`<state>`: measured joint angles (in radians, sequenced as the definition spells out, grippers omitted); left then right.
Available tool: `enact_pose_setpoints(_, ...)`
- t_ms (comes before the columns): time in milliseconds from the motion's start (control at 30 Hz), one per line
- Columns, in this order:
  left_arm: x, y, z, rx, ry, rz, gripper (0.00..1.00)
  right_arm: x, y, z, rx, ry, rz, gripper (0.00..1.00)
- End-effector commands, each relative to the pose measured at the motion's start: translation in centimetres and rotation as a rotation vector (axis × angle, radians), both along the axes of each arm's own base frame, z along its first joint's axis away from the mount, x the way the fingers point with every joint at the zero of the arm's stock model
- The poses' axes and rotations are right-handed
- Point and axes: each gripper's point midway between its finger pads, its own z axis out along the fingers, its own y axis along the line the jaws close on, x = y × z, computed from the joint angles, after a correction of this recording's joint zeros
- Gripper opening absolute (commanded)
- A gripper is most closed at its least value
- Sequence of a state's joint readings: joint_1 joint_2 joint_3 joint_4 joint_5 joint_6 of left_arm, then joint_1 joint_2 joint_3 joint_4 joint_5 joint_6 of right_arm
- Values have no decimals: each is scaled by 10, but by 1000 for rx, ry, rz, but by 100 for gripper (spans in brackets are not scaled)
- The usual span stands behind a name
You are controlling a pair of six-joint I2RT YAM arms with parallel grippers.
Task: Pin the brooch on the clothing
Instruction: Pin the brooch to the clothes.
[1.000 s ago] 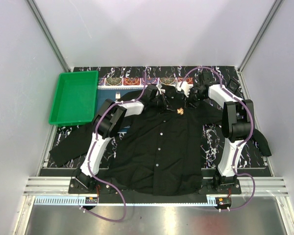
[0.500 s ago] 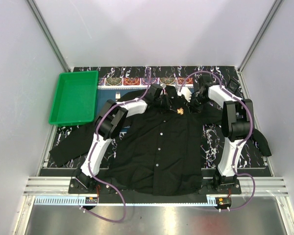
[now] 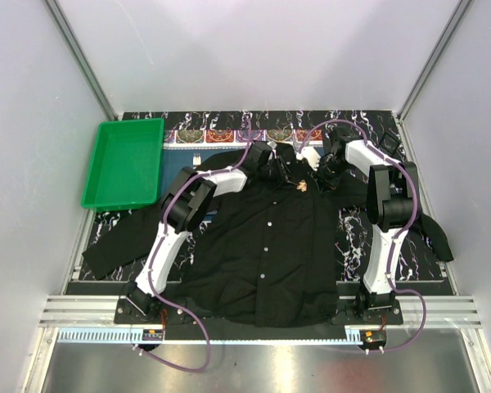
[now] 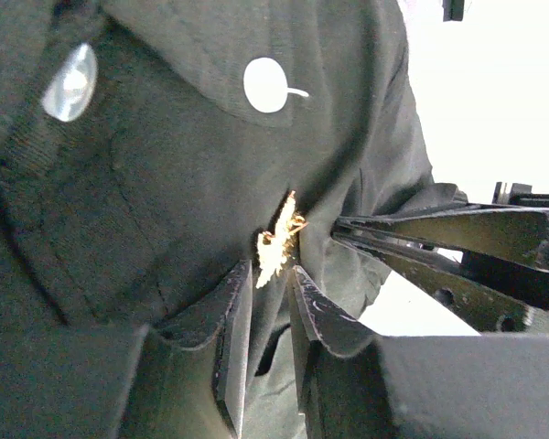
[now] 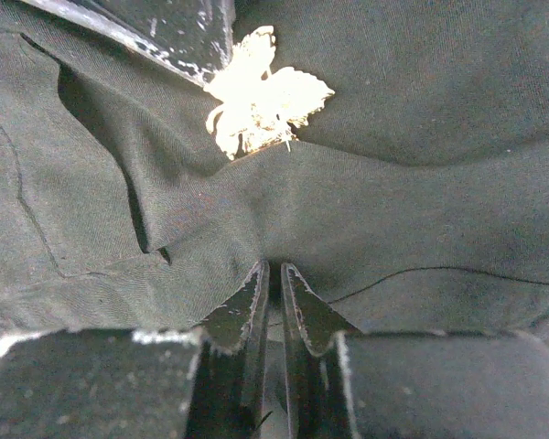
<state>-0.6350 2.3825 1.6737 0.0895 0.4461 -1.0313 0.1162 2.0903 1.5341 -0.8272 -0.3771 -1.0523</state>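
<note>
Black shirt point(image 5: 421, 210) fold clenched in right end effector point(image 5: 274, 272); jaws nearly together, cloth puckering toward tips. Opposite, left end effector point(image 4: 267, 285) released: narrow gap between jaws, tips just beside lower edge of brooch point(image 4: 276, 242); contact unclear. Golden leaf-shaped brooch sits on shirt front near collar, on right arm's side of button row, between both end effectors. White button point(image 4: 267, 85) on cloth near it in left wrist view. Shirt spread flat on marbled counter point(image 3: 356, 237). Green tray point(image 3: 123, 164) at far left.
</note>
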Motion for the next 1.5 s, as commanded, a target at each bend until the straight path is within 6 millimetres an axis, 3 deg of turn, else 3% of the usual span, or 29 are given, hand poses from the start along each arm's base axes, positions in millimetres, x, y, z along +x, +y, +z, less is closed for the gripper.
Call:
enact_pose_setpoints(0,-2,-12,-3,-63,22,-2,26,-11,-13,-12,-53,76,-51,16)
enact_pose_setpoints(167,-5,-17,2,-77,16,-9,27,-7,-15,-13,-46,94,-86,15)
enact_pose_setpoints(367,-7,-35,36,-143,-72,-42,25,-6,-16,-10,-25,103,-121,16)
enact_pose_setpoints(467,-11,-41,43,-161,-96,-54,25,-4,-17,-7,-15,105,-138,17)
enact_pose_setpoints(933,-5,-65,59,-147,-202,-103,25,-4,-30,8,17,111,-236,20)
enact_pose_setpoints(1000,-6,-67,47,-104,-179,-118,26,-3,-34,11,25,115,-257,22)
enact_pose_setpoints(1067,-5,-71,48,-104,-192,-126,27,-1,-39,17,34,107,-282,24)
enact_pose_setpoints(1133,-6,-71,42,-82,-182,-125,28,-1,-39,24,50,116,-309,25)
enact_pose_setpoints(1167,-8,-70,40,-80,-177,-130,28,1,-51,26,57,117,-349,26)
enact_pose_setpoints(1300,-6,-57,55,-112,-201,-109,30,8,-56,49,114,120,-423,29)
enact_pose_setpoints(1333,-2,-50,65,-117,-212,-105,30,12,-53,57,133,111,-422,29)
enact_pose_setpoints(1433,-5,-35,64,-68,-234,-137,31,14,-42,71,189,139,-452,31)
enact_pose_setpoints(1467,-6,-30,73,-62,-251,-139,31,14,-39,73,191,149,-460,31)
